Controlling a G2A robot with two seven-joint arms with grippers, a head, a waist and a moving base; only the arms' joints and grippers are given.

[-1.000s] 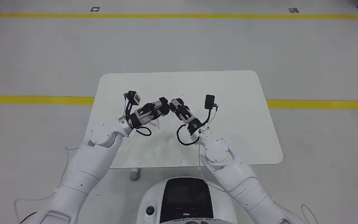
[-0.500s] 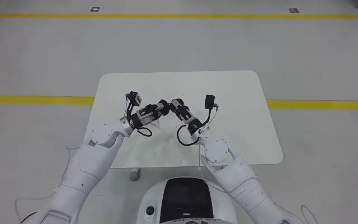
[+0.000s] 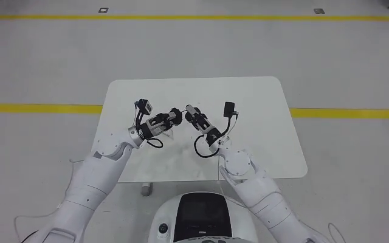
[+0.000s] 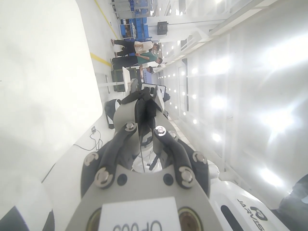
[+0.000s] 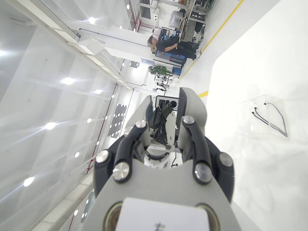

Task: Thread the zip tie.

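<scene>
Both arms have shifted only slightly, tips meeting above the table (image 3: 255, 97) for threading: left claw (image 3: 179, 113) pinches the zip tie (image 4: 142, 155), while right claw (image 3: 187, 110) grip I cannot tell.

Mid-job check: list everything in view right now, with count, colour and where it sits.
table: one, white, beneath both arms
clear container: one, transparent, on the table
spare zip ties: at least two, black, inside the clear container
zip tie: one, black, a thin strand running between the jaws of the left gripper
floor lines: two, yellow, across the grey floor beside and beyond the table
left gripper: one, grey and black, above the table, jaws shut on the zip tie, tip to tip with the right gripper
right gripper: one, grey and black, above the table, facing the left gripper
</scene>
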